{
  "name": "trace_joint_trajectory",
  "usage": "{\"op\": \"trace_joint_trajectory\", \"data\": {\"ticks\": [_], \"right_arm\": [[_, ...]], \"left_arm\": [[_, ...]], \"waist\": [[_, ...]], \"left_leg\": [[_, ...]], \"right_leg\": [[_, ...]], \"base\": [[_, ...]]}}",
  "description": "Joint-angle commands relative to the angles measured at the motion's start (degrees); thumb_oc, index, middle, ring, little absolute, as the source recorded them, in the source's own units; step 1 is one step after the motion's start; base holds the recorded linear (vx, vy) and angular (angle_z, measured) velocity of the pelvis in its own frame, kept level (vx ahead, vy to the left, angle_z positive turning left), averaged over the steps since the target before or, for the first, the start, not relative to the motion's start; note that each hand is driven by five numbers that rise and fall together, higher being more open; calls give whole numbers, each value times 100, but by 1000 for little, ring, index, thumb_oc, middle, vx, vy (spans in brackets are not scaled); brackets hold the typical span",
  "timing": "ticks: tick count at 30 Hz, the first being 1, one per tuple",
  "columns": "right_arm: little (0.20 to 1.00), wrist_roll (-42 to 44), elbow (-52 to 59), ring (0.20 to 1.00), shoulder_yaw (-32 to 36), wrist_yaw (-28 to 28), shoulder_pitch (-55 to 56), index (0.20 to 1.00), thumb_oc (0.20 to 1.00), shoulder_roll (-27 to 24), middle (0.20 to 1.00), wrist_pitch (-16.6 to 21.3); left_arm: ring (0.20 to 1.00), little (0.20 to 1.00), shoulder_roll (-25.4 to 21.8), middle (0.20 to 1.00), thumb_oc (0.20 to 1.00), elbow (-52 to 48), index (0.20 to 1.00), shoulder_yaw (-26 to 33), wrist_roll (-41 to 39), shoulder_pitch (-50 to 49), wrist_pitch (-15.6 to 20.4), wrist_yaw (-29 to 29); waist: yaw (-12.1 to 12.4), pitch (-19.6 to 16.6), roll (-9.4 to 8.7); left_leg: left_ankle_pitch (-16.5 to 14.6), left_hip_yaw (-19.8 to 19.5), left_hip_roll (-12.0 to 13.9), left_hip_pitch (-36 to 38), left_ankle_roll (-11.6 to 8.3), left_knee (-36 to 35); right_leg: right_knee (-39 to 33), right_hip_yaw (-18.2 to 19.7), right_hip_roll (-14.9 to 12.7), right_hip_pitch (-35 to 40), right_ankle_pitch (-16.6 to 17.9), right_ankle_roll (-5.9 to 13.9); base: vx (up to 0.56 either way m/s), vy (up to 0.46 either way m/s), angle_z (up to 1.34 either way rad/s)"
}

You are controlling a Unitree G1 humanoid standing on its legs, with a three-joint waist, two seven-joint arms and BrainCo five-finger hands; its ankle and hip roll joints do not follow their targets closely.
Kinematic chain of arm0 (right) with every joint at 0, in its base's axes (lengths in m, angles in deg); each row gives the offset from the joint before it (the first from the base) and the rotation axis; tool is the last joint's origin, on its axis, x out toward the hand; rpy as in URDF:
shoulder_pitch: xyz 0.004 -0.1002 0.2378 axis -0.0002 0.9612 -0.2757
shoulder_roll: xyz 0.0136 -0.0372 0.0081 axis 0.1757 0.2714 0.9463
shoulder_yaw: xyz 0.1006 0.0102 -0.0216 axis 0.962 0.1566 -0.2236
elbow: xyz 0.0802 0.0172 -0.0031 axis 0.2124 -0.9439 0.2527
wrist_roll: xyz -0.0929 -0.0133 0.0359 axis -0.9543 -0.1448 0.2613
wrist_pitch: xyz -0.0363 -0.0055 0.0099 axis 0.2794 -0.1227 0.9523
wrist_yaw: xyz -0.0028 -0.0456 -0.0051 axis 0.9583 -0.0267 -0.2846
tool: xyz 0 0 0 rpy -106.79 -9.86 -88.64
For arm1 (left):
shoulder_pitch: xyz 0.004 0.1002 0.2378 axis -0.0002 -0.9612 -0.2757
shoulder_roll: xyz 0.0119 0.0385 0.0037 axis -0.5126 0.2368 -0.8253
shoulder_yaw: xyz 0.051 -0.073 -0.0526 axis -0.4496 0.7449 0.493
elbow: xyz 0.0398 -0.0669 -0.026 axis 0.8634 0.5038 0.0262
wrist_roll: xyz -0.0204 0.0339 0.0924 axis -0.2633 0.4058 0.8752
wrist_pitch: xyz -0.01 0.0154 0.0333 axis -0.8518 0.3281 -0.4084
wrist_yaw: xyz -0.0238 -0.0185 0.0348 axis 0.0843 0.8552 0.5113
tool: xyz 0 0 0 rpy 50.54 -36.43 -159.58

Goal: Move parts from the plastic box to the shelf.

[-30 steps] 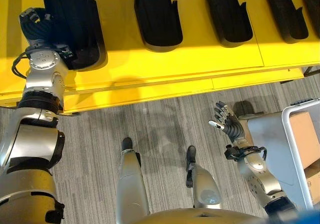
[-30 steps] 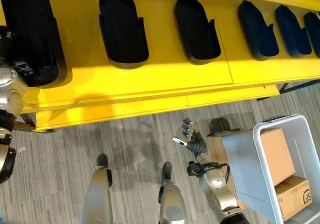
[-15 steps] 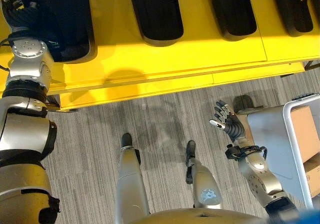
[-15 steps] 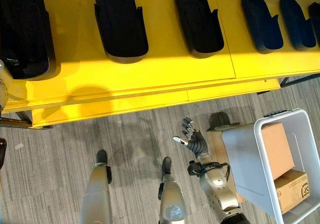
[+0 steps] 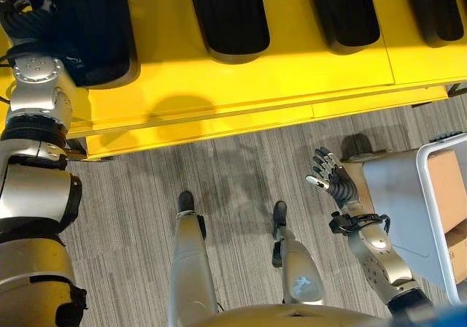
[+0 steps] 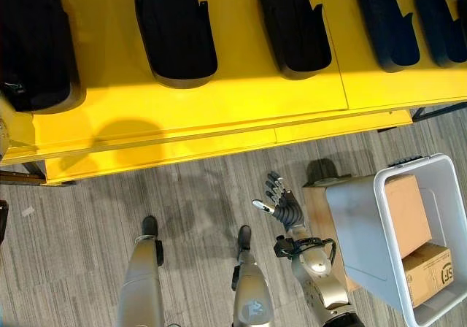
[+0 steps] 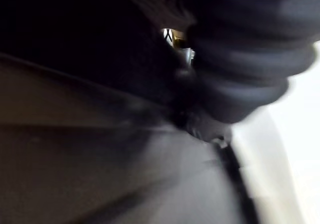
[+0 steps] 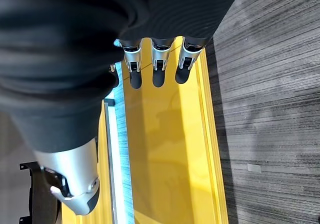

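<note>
1. Nearest: the right hand (image 6: 281, 204) hangs low over the grey floor (image 6: 87, 217), fingers straight and spread, holding nothing. Its wrist view shows the same relaxed fingers (image 8: 158, 64) with the yellow shelf beyond them.
2. Just beside that hand, to the robot's right, stands the box (image 6: 365, 268), pale plastic, on a low wooden stand (image 6: 315, 217). Two cardboard cartons lie inside, one brown carton (image 6: 405, 214) toward the shelf and a second carton (image 6: 427, 272) nearer the robot (these appear to be what is left to move).
3. Farther off: the shelf (image 5: 241, 86), yellow, carries a row of black parts (image 5: 228, 17), spaced well apart along it.
4. Farthest, at the robot's left: the left hand (image 5: 29, 13) is up on the shelf against the end part (image 5: 91, 28). Its fingers are curled beside the dark part, at its left, and the left wrist view is dark; grip cannot be told.
5. Progress, as a judgement: several parts sit on the shelf, so much of the work looks done; the end part is probably being placed or released. The box is not empty, and a return trip to it seems due.
</note>
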Motion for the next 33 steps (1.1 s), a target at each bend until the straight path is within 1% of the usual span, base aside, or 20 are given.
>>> {"op": "trace_joint_trajectory", "data": {"ticks": [1, 4, 6, 16, 17, 21, 22, 23, 24, 25, 26, 27, 28, 29, 30, 32, 33], "right_arm": [[1000, 126, 241, 1000, 354, 30, 315, 1000, 1000, -470, 1000, 232], [1000, 208, 258, 1000, 337, 58, 318, 1000, 1000, -489, 1000, 227], [1000, 208, 266, 1000, 322, 71, 336, 1000, 1000, -514, 1000, 174], [1000, 200, 222, 1000, 391, 125, 323, 1000, 1000, -598, 1000, 149], [1000, 227, 210, 1000, 440, 159, 326, 1000, 1000, -620, 1000, 158], [1000, 244, 200, 1000, 509, 229, 336, 1000, 1000, -644, 1000, 184], [1000, 237, 201, 1000, 522, 235, 334, 1000, 1000, -656, 1000, 194], [1000, 231, 198, 1000, 556, 263, 342, 1000, 1000, -661, 1000, 210], [1000, 231, 198, 1000, 556, 263, 342, 1000, 1000, -660, 1000, 210], [1000, 223, 214, 1000, 599, 314, 357, 1000, 1000, -655, 1000, 244], [1000, 227, 226, 1000, 628, 329, 365, 1000, 1000, -665, 1000, 256], [1000, 232, 234, 1000, 650, 351, 372, 1000, 1000, -662, 1000, 269], [1000, 217, 234, 1000, 718, 387, 415, 1000, 1000, -658, 1000, 291], [1000, 208, 256, 1000, 788, 398, 432, 1000, 1000, -648, 1000, 308], [1000, 207, 267, 1000, 824, 419, 446, 1000, 1000, -648, 1000, 305], [1000, 188, 257, 1000, 924, 438, 492, 1000, 1000, -631, 1000, 313], [1000, 162, 254, 1000, 963, 446, 511, 1000, 1000, -627, 1000, 308]], "left_arm": [[1000, 1000, -231, 1000, 1000, 46, 1000, 214, -293, 414, 488, 10], [1000, 1000, -144, 1000, 1000, -35, 1000, 378, -643, 332, 572, 3], [1000, 1000, -85, 1000, 1000, -48, 1000, 416, -827, 346, 551, -18], [1000, 1000, -262, 1000, 1000, 24, 1000, 237, -640, 514, 506, -125], [1000, 1000, -401, 1000, 1000, -28, 1000, 159, -506, 491, 512, -182], [1000, 1000, -644, 1000, 1000, -182, 1000, -17, -79, 422, 527, -249], [1000, 1000, -699, 1000, 1000, -233, 1000, -46, 21, 402, 526, -239], [1000, 1000, -857, 1000, 1000, -391, 1000, -130, 337, 343, 522, -254], [1000, 1000, -858, 1000, 1000, -391, 1000, -130, 337, 343, 522, -254], [1000, 1000, -1053, 1000, 1000, -611, 1000, -193, 729, 239, 538, -237], [1000, 1000, -1146, 1000, 1000, -717, 1000, -219, 908, 177, 538, -223], [1000, 1000, -1214, 1000, 1000, -821, 1000, -194, 1044, 86, 541, -206], [1000, 1000, -1411, 1000, 1000, -1331, 1000, -127, 1554, -206, 578, -82], [1000, 1000, -1546, 1000, 1000, -1665, 1000, -35, 1885, -484, 593, -46], [1000, 1000, -1573, 1000, 1000, -1856, 1000, 121, 1896, -688, 642, -18], [1000, 1000, -1705, 1000, 1000, -2415, 1000, 470, 2302, -1255, 707, 77], [1000, 1000, -1746, 1000, 1000, -2777, 1000, 812, 2483, -1729, 726, 78]], "waist": [[43, -415, 65], [31, -453, 82], [14, -500, 98], [15, -592, 160], [42, -617, 181], [77, -663, 234], [100, -655, 253], [118, -673, 278], [113, -678, 274], [155, -669, 309], [189, -649, 330], [188, -656, 331], [261, -615, 361], [297, -597, 368], [299, -603, 362], [347, -579, 371], [366, -569, 392]], "left_leg": [[164, -93, 359, 4, -284, 40], [172, -94, 351, 1, -289, 20], [180, -89, 356, 14, -294, -7], [211, -86, 393, 148, -317, -102], [233, -84, 389, 214, -329, -143], [349, -80, 359, 321, -348, -297], [318, -84, 379, 356, -359, -282], [401, -70, 362, 430, -372, -395], [408, -68, 356, 430, -372, -406], [430, -60, 363, 493, -378, -452], [416, -55, 378, 516, -392, -432], [473, -52, 349, 521, -390, -492], [479, -58, 364, 593, -417, -527], [498, -65, 362, 640, -422, -572], [549, -59, 344, 646, -421, -617], [574, -70, 349, 698, -436, -643], [583, -58, 361, 740, -444, -656]], "right_leg": [[266, 157, -392, 586, 191, 399], [273, 164, -391, 564, 188, 396], [277, 167, -386, 558, 151, 391], [296, 189, -368, 594, 140, 413], [319, 188, -362, 614, 115, 410], [322, 159, -386, 664, 96, 396], [335, 159, -378, 693, 66, 394], [332, 142, -404, 708, 72, 393], [331, 140, -409, 705, 73, 394], [340, 131, -404, 743, 53, 390], [355, 116, -399, 773, 30, 384], [350, 106, -417, 765, 38, 384], [370, 88, -405, 829, -13, 373], [377, 82, -408, 856, -27, 367], [378, 70, -427, 845, -19, 361], [393, 64, -424, 880, -45, 351], [405, 61, -422, 911, -64, 343]], "base": [[12, 18, -4], [0, 0, 0], [0, 0, 0], [0, 0, 0], [0, 0, 0], [0, -1, 1], [0, 0, 0], [0, 0, 0], [0, 0, 0], [0, 0, 0], [0, 0, 0], [0, 0, 0], [-14, -22, 3], [0, 0, 0], [-18, -7, 5], [-16, -14, 5], [-7, -11, 4]]}}
